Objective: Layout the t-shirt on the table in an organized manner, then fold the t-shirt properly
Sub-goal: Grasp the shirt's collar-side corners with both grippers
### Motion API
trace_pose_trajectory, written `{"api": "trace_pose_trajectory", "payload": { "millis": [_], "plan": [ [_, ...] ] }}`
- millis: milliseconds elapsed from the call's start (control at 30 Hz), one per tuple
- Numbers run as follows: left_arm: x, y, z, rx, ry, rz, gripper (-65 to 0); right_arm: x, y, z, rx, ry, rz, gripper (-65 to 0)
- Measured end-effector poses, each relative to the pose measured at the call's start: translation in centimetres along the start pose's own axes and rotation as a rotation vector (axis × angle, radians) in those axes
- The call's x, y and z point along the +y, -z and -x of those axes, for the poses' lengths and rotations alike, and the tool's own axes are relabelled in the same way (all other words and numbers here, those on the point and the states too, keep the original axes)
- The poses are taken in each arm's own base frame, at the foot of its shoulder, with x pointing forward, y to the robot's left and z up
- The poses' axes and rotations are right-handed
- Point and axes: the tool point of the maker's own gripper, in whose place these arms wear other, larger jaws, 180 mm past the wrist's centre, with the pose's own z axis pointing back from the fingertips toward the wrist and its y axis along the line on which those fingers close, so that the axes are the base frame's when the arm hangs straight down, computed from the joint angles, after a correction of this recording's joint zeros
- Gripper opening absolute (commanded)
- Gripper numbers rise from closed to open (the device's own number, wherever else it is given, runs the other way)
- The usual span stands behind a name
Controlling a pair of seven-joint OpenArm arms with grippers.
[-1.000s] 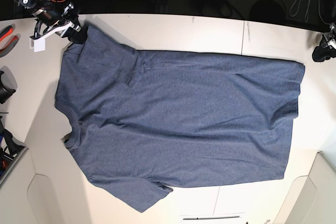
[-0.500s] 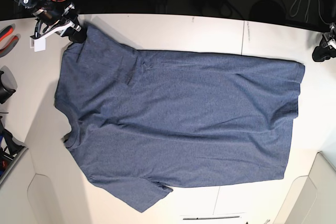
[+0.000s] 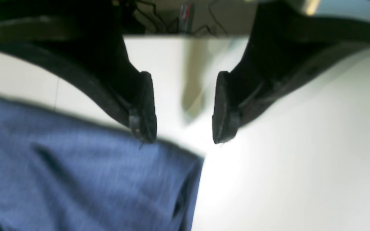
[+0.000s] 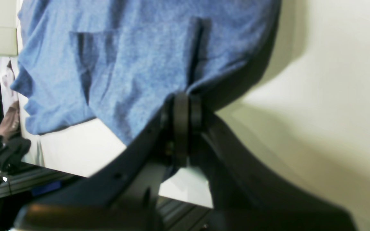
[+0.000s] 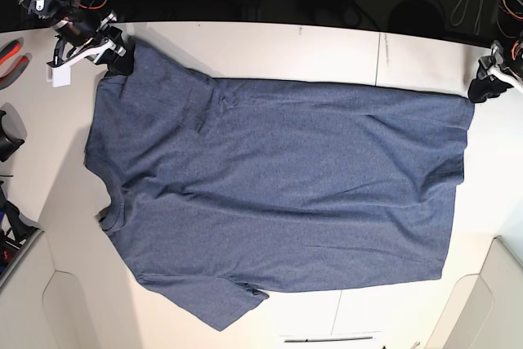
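Pinching the t-shirt point(image 4: 133, 64) sleeve, right jaws closed; left jaws apart.

The navy t-shirt point(image 5: 278, 194) lay spread flat on the counter point(image 5: 327, 42). The right end effector point(image 5: 114, 45) sat at its far sleeve; the left end effector point(image 5: 484, 87) sat beside the hem corner.

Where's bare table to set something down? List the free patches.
Bare table: the strip behind the t-shirt, the right side beyond its hem, and the front right corner. Crowded: far left corner, where the right gripper pinches the sleeve, and the left edge tools.
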Motion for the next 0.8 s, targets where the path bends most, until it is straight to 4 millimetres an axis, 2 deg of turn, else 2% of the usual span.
{"api": "trace_pose_trajectory", "payload": {
  "millis": [100,167,367,467,567,633,733,800],
  "plan": [
    [-0.6,0.9,-1.8,-0.033,0.004,0.015,-33.2,0.0,0.0,0.0,0.000,0.000,0.000,-65.0],
    [-1.2,1.6,-2.2,-0.025,0.030,0.022,-33.2,0.0,0.0,0.0,0.000,0.000,0.000,-65.0],
    [-3.4,4.4,0.0,0.104,0.164,0.051,-33.2,-0.1,-0.1,-0.1,0.000,-0.002,0.002,-65.0],
    [-3.9,5.6,-0.3,0.114,0.187,0.065,-33.2,-0.1,-0.1,-0.1,-0.001,-0.003,0.001,-65.0],
    [-4.0,5.9,-0.6,0.122,0.197,0.065,-34.1,-0.1,-0.1,-0.1,0.001,-0.002,0.002,-65.0],
    [-3.9,5.8,-0.6,0.120,0.196,0.065,-40.4,-0.1,-0.1,0.0,0.004,-0.002,0.002,-65.0],
    [-3.6,5.7,-0.6,0.129,0.200,0.052,-53.6,-0.1,-0.1,0.0,0.004,-0.003,0.002,-65.0],
    [-3.7,5.6,-0.7,0.125,0.192,0.062,-57.0,-0.1,-0.1,0.0,0.004,-0.003,0.002,-65.0]
  ]
}}
